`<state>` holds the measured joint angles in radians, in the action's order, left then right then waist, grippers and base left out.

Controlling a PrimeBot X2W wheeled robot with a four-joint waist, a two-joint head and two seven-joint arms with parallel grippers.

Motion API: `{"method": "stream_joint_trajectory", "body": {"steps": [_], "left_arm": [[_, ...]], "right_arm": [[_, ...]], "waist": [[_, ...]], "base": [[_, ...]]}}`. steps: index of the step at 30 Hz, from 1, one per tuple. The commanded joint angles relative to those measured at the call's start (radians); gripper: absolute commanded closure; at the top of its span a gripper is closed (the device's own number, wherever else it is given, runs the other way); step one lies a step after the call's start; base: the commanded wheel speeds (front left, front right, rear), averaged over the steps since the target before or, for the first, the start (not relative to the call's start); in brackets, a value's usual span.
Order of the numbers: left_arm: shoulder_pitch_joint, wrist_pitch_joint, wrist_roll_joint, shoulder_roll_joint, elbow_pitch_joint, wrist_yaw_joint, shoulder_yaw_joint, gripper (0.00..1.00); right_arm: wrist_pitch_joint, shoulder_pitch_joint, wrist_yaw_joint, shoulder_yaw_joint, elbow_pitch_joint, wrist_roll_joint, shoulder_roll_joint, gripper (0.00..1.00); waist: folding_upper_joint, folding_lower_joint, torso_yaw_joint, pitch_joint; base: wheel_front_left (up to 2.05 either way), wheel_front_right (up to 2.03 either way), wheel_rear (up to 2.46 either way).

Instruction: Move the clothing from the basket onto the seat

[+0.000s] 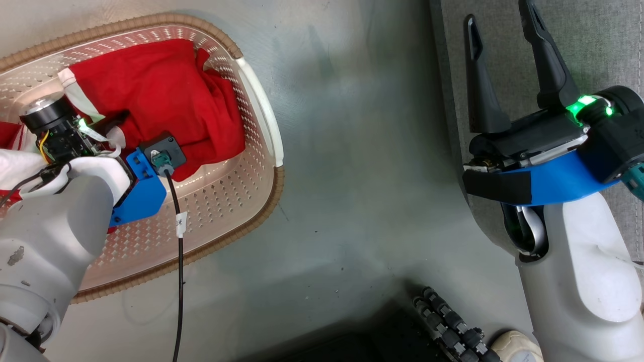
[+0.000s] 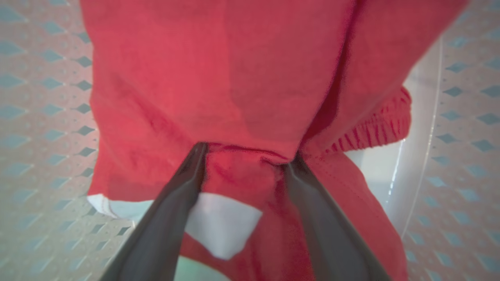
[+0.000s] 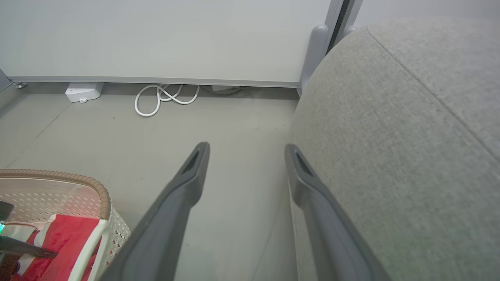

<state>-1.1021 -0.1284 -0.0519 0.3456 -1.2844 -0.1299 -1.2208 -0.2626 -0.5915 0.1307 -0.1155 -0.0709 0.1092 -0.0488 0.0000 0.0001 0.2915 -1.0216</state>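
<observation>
Left gripper [image 2: 244, 154]: spread, tips sunk in clothing [image 2: 234, 78] toward basket [image 1: 259, 105] far rim, straddling fold for pinch | right gripper [image 1: 498, 17]: released, empty, poised at seat [image 1: 593, 45] edge

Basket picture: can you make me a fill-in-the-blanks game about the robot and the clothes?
1. The clothing in the basket is mostly ____.
2. The basket's rim is ____.
3. The left gripper touches the clothing with its jaws ____.
4. The right gripper, beside the seat, holds ____.
Missing words: red; brown; open; nothing.
</observation>
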Motion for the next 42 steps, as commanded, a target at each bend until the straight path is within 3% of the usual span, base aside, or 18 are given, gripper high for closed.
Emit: {"method": "stream_joint_trajectory", "body": {"steps": [1, 2, 3, 14, 23, 30, 42], "left_arm": [[-0.017, 0.004, 0.001, 0.006, -0.003, 0.002, -0.006, 0.09], [-0.019, 0.005, 0.006, 0.006, -0.003, 0.005, -0.009, 0.77], [-0.020, 0.009, 0.008, 0.005, -0.004, 0.005, -0.011, 1.00], [0.009, -0.027, -0.019, -0.039, -0.004, 0.005, -0.010, 1.00], [0.061, -0.122, -0.083, -0.137, 0.017, 0.006, 0.020, 1.00], [0.123, -0.138, -0.155, -0.208, 0.098, 0.012, 0.072, 1.00], [0.280, -0.138, -0.222, -0.188, 0.389, 0.042, 0.197, 1.00]], "right_arm": [[-0.004, -0.022, 0.000, 0.001, 0.007, 0.005, -0.003, 0.00], [-0.004, -0.024, 0.000, 0.002, 0.007, 0.005, -0.003, 0.00], [-0.004, -0.024, 0.000, 0.002, 0.006, 0.006, -0.003, 0.00], [-0.004, -0.012, 0.000, 0.017, -0.008, -0.001, -0.003, 0.00], [-0.004, 0.034, 0.000, 0.044, -0.031, -0.011, -0.025, 0.00], [-0.004, 0.082, 0.000, 0.059, -0.052, -0.019, -0.051, 0.00], [-0.003, 0.181, 0.000, 0.091, -0.090, -0.014, -0.071, 0.00]], "waist": [[0.0000, -0.0001, 0.001, -0.004], [0.0000, -0.0001, 0.001, -0.005], [0.0000, -0.0001, 0.001, -0.005], [0.0000, -0.0001, -0.017, 0.040], [0.0000, -0.0001, -0.088, 0.169], [0.0000, -0.0001, -0.156, 0.296], [0.0000, -0.0001, -0.239, 0.518]], "base": [[0.00, 0.00, 0.00], [0.00, 0.00, 0.00], [0.00, 0.00, 0.00], [0.00, 0.00, 0.00], [0.00, 0.00, 0.00], [0.00, 0.00, 0.00], [0.00, 0.00, 0.00]]}}
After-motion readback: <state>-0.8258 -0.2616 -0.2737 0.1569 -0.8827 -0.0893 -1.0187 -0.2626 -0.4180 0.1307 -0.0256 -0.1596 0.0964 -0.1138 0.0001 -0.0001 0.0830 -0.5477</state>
